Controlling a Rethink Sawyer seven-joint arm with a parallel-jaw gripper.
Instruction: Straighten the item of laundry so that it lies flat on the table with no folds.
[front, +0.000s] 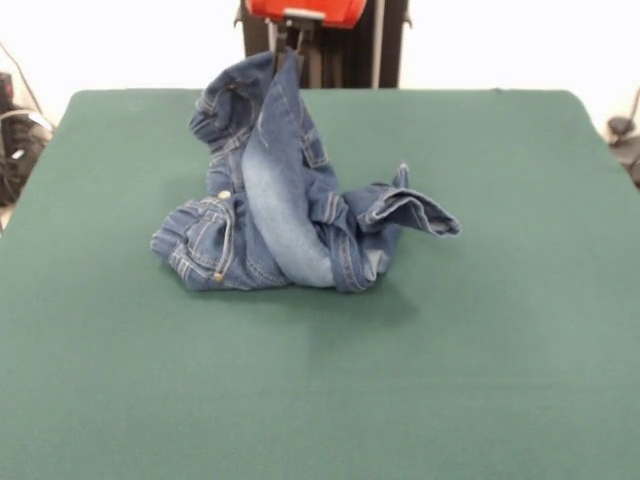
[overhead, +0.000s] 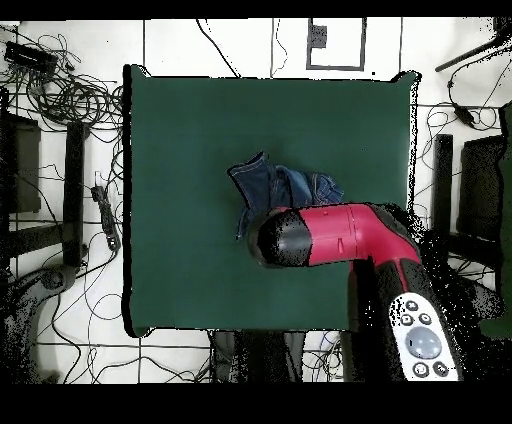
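We see the hand grasping one edge of the jeans directly above the crumpled heap, which hangs as a near-vertical column onto the middle of the surface, one leg cuff splayed sideways.

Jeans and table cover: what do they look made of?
Jeans: blue denim by the look, a matte woven cloth with faded pale patches, contrast stitching along the seams and a small metal-looking button. It is bunched, with one part pulled up toward the gripper.
Table: covered in a dark green, matte, felt-like cloth with no sheen; what lies beneath cannot be seen.
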